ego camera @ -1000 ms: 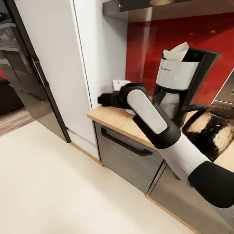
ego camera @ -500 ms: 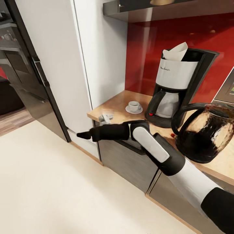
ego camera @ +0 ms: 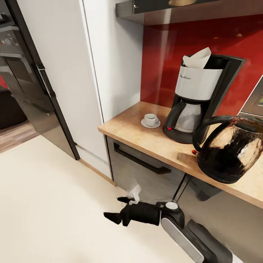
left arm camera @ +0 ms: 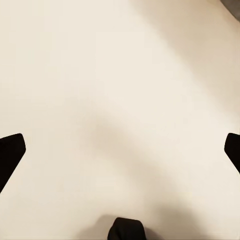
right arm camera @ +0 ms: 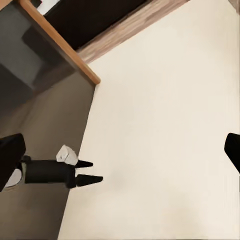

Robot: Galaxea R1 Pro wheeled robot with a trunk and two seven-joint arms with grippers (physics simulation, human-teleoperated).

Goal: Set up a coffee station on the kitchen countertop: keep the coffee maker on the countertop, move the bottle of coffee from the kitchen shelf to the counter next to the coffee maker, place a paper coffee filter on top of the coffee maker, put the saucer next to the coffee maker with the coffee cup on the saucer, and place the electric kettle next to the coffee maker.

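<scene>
The black coffee maker point(ego camera: 197, 98) stands on the wood-grain countertop point(ego camera: 124, 129), with the paper coffee filter point(ego camera: 199, 58) poking out of its top. Left of it, the white coffee cup point(ego camera: 150, 118) sits on the saucer point(ego camera: 144, 124). The glass electric kettle point(ego camera: 230, 149) stands right of the machine. My left gripper point(ego camera: 117, 209) hangs open low over the floor in front of the cabinets, empty; its fingers point(left arm camera: 10, 155) are spread wide. The right wrist view shows it too point(right arm camera: 87, 171). My right gripper point(right arm camera: 120, 150) is open over the floor. The bottle of coffee is out of view.
A grey drawer front with a black handle point(ego camera: 140, 162) sits under the counter. A tall white cabinet point(ego camera: 91, 73) and a dark oven column point(ego camera: 29, 84) stand to the left. A dark board point(ego camera: 175, 9) overhangs the red backsplash. Cream floor point(ego camera: 54, 204) spreads out in front.
My left arm has dropped from counter height in front of the cup down to just above the floor. The cup and saucer are now uncovered. Nothing on the counter moved.
</scene>
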